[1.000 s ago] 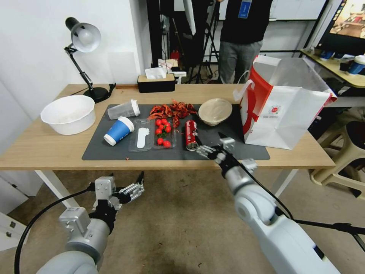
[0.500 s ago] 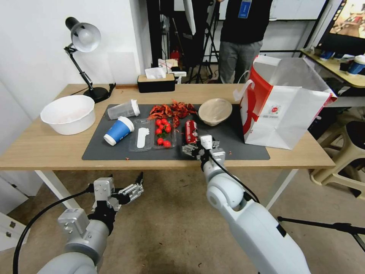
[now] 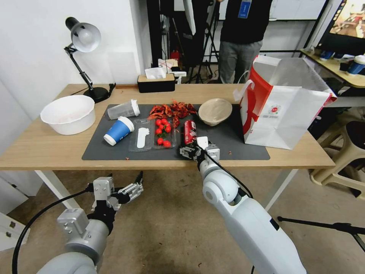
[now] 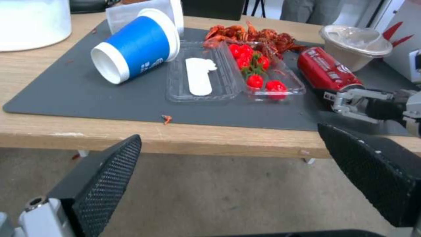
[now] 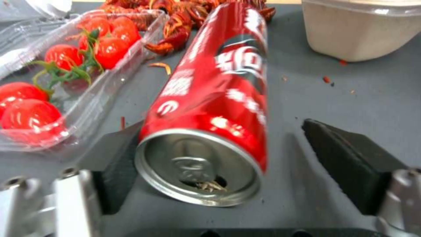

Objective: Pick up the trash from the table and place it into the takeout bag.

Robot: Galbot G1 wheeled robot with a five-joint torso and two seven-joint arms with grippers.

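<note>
right end effector (image 3: 189, 149): fingers spread, extended forward | left end effector (image 3: 131, 186): fingers spread, held low

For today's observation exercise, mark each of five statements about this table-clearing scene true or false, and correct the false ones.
1. The red soda can lies on its side on the dark mat. True.
2. The right hand is shut on the can. False: its fingers are open, one on each side of the can's top end.
3. The blue paper cup stands upright. False: it lies tipped over.
4. The left hand hangs below the table edge, open. True.
5. The paper bowl is inside the takeout bag. False: it sits on the mat.
</note>
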